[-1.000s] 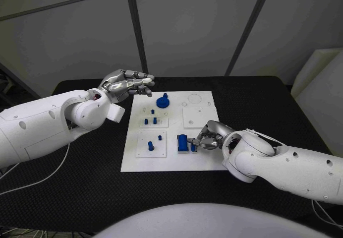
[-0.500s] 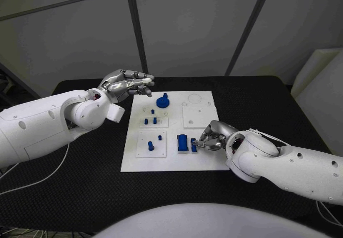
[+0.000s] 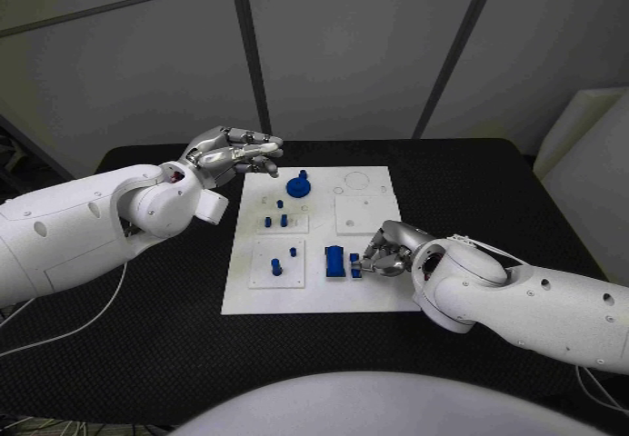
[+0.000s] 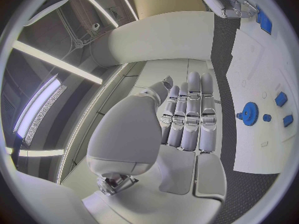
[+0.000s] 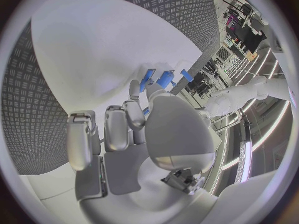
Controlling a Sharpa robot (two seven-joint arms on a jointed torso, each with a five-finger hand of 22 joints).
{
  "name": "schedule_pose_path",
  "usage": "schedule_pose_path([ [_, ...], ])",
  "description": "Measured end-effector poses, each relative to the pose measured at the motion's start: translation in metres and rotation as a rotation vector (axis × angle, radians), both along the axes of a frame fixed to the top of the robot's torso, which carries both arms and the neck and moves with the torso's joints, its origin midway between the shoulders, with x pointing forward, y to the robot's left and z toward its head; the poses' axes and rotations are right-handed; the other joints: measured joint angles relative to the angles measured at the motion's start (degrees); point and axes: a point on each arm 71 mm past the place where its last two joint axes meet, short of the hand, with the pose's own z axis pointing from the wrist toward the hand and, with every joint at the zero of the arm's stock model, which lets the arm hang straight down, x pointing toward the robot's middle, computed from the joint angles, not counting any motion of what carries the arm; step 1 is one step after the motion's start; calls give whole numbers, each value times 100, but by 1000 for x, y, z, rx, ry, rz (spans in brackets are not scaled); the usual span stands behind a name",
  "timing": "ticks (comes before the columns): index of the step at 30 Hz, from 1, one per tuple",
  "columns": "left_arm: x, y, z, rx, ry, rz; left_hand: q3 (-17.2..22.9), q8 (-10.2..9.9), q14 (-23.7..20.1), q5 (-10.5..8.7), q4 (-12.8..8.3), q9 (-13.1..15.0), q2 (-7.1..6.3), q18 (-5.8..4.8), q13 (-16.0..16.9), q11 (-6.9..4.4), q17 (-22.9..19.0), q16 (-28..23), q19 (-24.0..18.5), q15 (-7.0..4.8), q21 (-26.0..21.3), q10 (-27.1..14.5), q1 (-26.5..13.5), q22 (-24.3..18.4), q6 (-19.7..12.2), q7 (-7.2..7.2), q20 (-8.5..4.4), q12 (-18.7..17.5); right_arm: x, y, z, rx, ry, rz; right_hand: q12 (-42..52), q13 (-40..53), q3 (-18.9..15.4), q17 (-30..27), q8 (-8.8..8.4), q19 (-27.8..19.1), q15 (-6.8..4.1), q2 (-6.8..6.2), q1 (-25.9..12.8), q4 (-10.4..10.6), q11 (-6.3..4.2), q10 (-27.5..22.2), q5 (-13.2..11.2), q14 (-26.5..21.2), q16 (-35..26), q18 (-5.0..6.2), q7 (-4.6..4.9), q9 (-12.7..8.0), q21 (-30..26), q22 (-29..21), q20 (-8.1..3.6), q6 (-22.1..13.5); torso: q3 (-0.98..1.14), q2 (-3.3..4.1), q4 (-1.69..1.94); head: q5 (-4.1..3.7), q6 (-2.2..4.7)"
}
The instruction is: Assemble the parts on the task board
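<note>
Task board [image 3: 368, 292], a white plate, lay in the middle of the black table [image 3: 171, 336], with small blue parts standing in it or lying on it. Near its far edge sat a blue gear-shaped part [image 3: 299, 187], also seen from the left wrist [image 4: 249, 117]. Below that, in a raised square panel, stood a cluster of small blue pegs [image 3: 275, 221]. A second panel nearer the robot carried a taller blue peg [image 3: 276, 267] and a shorter one [image 3: 294, 252]. A blue block [image 3: 335, 262] stood upright towards the board's near right, and a thin blue piece [image 3: 354, 270] stood just beside it.

Left hand [image 3: 236, 152] hovered above the table just off the board's far left corner, its fingers curled inwards with nothing in them; in the left wrist view its fingers [image 4: 190, 115] lay pressed side by side, apart from the board.

Right hand [image 3: 384, 250] was held above the board at the thin blue piece, fingertips gathered close around it. The right wrist view showed the fingers [image 5: 134, 97] reaching to blue parts [image 5: 165, 78] at their tips; whether the hand actually pinched the piece or merely touched it could not be told.
</note>
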Motion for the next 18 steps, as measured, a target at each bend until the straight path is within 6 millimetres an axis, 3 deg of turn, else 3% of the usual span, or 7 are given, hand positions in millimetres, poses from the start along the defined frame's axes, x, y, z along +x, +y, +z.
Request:
schedule_pose_path([
  [14,0,0,0,1,1,0,0,0,0,0,0,0,0,0,0,0,0,0,0,0,0,0,0,1,0,0,0,0,1,-1,2,-2,-39,16,-3,21,36,8,0,0,0,16,106,-68,0,0,-3,0,0,0,0,12,0,0,0,0,3,-5,2,-4,-3],
  [18,1,1,-1,2,2,2,0,0,0,0,0,0,0,0,0,0,-1,0,0,0,0,0,0,1,0,0,0,0,0,-4,4,29,-57,32,-102,-73,-27,-64,-24,0,0,15,102,-5,15,-15,-3,0,-21,0,7,11,0,0,0,-7,4,-13,0,-13,19],
])
